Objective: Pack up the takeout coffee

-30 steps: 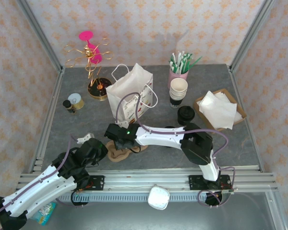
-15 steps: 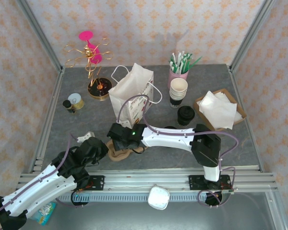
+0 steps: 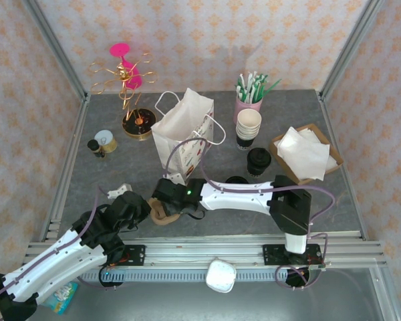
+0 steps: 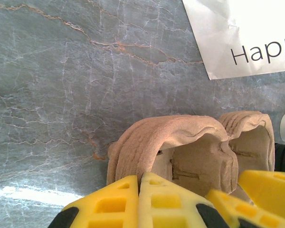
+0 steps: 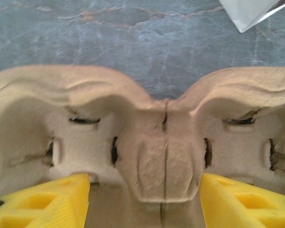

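At brown moulded-pulp cup carrier [image 5: 164, 142], right gripper [image 5: 145, 179] spread astride centre hump, left gripper [image 4: 138, 184] pressed together beside it.

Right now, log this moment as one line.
left end effector: shut, beside cup carrier | right end effector: open, astride cup carrier's centre | lidded cup: on table, not in cup carrier

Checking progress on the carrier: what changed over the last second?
The right gripper drew back toward the near edge over the pulp cup carrier, jaws open astride its centre. The paper bag shifted slightly. The left gripper, shut, and the lidded coffee cup stayed.
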